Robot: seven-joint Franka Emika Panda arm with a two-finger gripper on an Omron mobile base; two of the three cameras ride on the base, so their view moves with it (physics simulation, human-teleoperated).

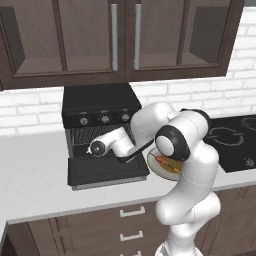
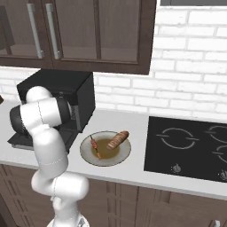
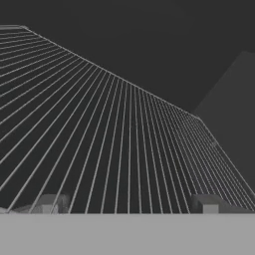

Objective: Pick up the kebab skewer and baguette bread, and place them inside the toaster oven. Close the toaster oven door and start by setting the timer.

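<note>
The black boxy toaster oven stands at the counter's back edge, its black drop-down door lowered flat. The gripper, fingers spread, is above the wire rack. Right of the oven, a round plate carries the thin chunk-threaded kebab skewer and stubby golden-brown baguette bread.

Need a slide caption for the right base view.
Skewer and baguette on plate beside open toaster oven.
</note>
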